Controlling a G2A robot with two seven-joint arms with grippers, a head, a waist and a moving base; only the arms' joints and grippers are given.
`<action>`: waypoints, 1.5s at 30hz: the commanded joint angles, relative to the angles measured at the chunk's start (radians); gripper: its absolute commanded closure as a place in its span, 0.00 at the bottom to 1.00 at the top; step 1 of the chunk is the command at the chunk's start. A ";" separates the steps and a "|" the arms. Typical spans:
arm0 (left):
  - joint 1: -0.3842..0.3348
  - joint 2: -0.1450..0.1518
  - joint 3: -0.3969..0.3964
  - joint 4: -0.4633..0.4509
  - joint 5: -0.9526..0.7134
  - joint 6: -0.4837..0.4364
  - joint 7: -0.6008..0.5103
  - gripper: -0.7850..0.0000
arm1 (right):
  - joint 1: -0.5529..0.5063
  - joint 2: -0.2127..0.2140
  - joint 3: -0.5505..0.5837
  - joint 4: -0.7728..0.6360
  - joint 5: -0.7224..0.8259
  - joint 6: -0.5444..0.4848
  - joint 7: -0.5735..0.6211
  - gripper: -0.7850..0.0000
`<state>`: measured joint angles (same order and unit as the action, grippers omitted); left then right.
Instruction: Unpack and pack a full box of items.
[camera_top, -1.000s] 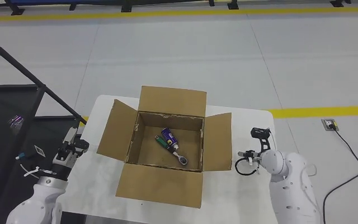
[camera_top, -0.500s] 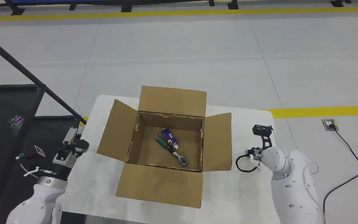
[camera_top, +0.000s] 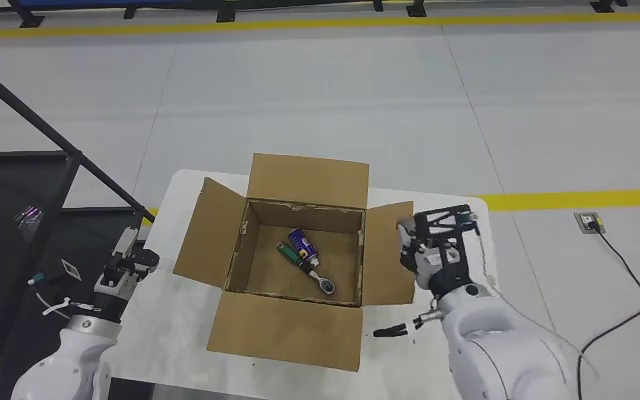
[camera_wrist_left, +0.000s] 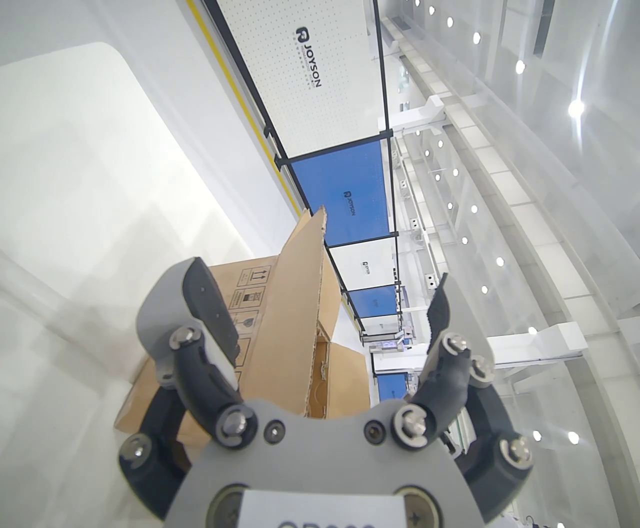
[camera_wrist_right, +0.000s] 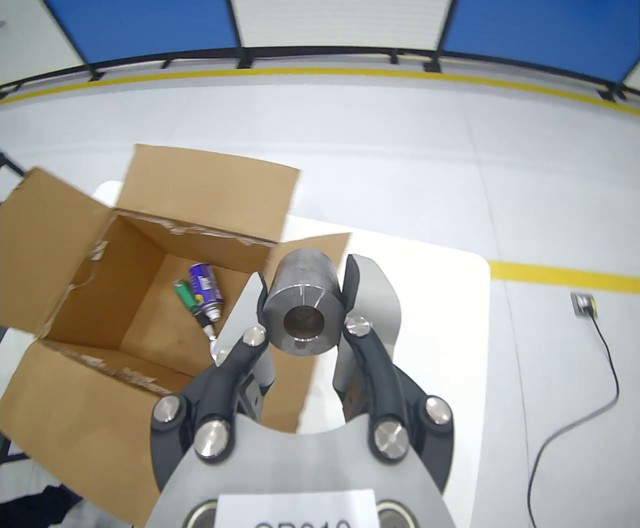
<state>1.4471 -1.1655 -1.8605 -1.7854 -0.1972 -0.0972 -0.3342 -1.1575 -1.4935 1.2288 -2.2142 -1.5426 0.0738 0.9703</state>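
the steel cylinder (camera_wrist_right: 304, 307) is pinched between the right jaws. it is held in the air above the right flap (camera_top: 390, 255) of the box (camera_top: 300, 330), just right of the opening. the box stands in the middle of the counter (camera_top: 190, 300) with all four flaps folded out. on its floor lie a purple can (camera_top: 299, 242) and a ratchet (camera_top: 322, 285) with a green handle just beside it.

one second ago the right arm (camera_top: 490, 330) was low at the near right of the counter, well apart from the box. now it has risen and swung left to the flap. i judge this is the packing part: the cylinder must next go over the opening and down beside the other items.

the left jaws are spread and hold nothing, at the near left edge of the counter, facing the left flap. this arm has not moved.
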 joint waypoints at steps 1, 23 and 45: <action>0.000 0.000 0.000 0.000 0.000 0.000 0.000 0.00 | 0.067 -0.007 -0.089 0.088 -0.040 -0.010 0.020 1.00; 0.000 0.000 0.000 0.000 0.000 0.000 0.000 0.00 | 0.717 -0.218 -0.513 1.308 0.158 0.008 0.156 1.00; 0.000 0.000 0.000 0.000 0.000 0.000 0.000 0.00 | 0.775 -0.266 -0.483 1.465 0.190 0.019 0.101 0.52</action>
<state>1.4471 -1.1655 -1.8605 -1.7854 -0.1972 -0.0972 -0.3342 -0.3794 -1.7618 0.7398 -0.7345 -1.3505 0.0891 1.0737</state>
